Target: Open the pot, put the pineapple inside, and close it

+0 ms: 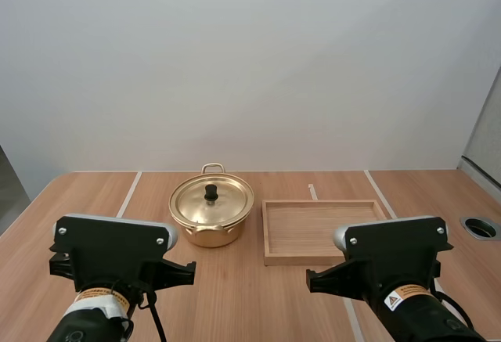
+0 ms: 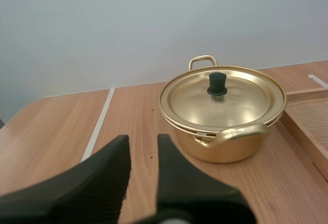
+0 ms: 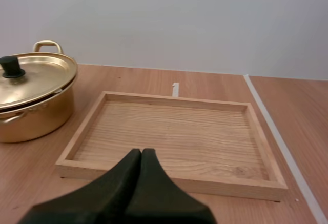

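The pot (image 1: 210, 221) stood with its lid (image 1: 211, 199) on, toward the far edge of the surface (image 1: 250, 303) and a little left of its middle, with a wooden tray (image 1: 321, 259) just beside it on the right. The left gripper (image 2: 142, 146) hung released before the pot, fingers apart and holding nothing. The right gripper (image 3: 141, 153) was clenched on nothing, tips together at the tray's near edge

Pot (image 2: 225, 151) interior hidden under lid (image 2: 233, 103), tray (image 2: 307, 114) almost wholly in view
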Available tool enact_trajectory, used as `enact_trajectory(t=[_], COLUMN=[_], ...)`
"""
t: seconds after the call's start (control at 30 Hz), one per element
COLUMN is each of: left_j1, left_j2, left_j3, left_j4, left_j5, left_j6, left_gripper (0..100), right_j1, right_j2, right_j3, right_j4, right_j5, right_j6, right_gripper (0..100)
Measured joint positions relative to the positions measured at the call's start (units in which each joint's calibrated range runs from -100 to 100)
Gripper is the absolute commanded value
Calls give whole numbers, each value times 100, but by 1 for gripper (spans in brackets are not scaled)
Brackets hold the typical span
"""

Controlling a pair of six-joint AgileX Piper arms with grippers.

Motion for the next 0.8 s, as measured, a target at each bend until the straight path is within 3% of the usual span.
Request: enact_trajectory(t=[0.27, 0.8], left_j1=[0, 0], left_j2=[0, 0], left_j3=[0, 0], left_j4=[185, -129], left_j5=[0, 0], left_j6=[32, 32], left_gripper=[0, 0], right_j1=[158, 158], right_j2=[0, 0], right_j3=[0, 0], right_j4=[-47, -80], right_j5=[17, 17], right_j6=[18, 18], right_gripper=[0, 0])
